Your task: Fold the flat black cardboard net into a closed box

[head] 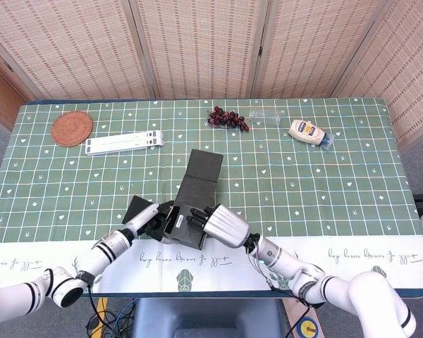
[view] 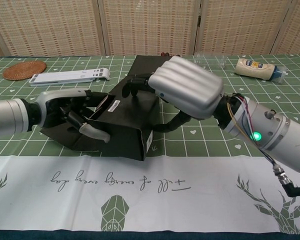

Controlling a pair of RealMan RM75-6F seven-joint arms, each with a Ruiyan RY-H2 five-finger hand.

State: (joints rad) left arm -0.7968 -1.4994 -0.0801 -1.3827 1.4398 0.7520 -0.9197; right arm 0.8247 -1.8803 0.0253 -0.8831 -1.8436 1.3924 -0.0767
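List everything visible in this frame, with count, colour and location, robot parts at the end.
black cardboard box: one, black, partly folded, near table edge at centre, long flap lying away from the robot
woven coaster: one, brown, far left
white folding stand: one, white, right of the coaster
grapes: one bunch, dark red, far centre
clear plastic bottle: one, clear, lying right of the grapes
squeeze bottle: one, cream, blue cap, far right
tablecloth: one, green with white grid
left hand: holds the box's left side
right hand: grips the box's top

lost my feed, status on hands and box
Both hands on the half-folded black box: left hand grips its open end, right hand presses on top. Lid flap lies open. Nothing in the way.
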